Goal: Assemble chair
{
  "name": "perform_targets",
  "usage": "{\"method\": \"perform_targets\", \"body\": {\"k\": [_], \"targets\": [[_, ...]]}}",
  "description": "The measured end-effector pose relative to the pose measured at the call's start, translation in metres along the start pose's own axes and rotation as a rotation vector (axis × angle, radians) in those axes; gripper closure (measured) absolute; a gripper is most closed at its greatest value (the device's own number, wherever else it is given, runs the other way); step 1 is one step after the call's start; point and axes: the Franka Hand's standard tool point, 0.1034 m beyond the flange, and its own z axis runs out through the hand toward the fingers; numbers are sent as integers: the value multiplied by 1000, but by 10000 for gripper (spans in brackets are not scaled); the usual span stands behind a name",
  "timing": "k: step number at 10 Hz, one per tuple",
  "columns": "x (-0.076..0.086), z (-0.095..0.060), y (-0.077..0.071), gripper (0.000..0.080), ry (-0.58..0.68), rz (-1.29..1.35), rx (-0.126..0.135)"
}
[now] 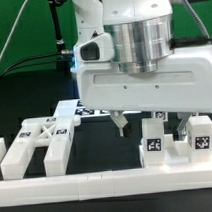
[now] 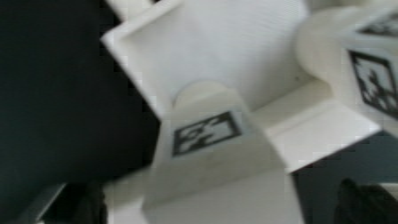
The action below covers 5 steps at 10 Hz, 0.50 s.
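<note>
Chair assembly at an early stage: at the exterior view's left, the slotted frame (image 1: 41, 145) lies flat and alone on the black table (image 1: 106, 146), just behind the white border rail (image 1: 97, 180). Its tagged face is up, and its long axis runs from near to far, leaning slightly toward the exterior view's right. Beyond it, farther back, lies the marker board (image 1: 66, 109). Right of centre, the gripper (image 1: 120, 123) hangs low over the right-hand parts. In the wrist view, 2 dark fingertips (image 2: 57, 205) stand well apart with a white tagged part (image 2: 210, 135) below them, so the pincer reads as wide and nothing looks clamped. At the exterior view's right, 2 chunky tagged blocks, the left block (image 1: 154, 144) and the right block (image 1: 200, 135), stand upright side by side, tags facing the near side. Whether they are already joined to each other or to a base cannot be told. Judging by the loose frame, most of the joining is yet to come: at best 1 sub-group stands, and no chair shape shows.
</note>
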Motion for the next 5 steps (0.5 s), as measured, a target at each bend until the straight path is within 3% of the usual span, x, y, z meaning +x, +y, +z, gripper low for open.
{"method": "perform_targets", "body": {"k": [1,3,5], "targets": [[1,0,3,150,0,-115,1],[1,1,5,150,-1,-74,-1],[1,1,5,408,-1,-18,0]]}}
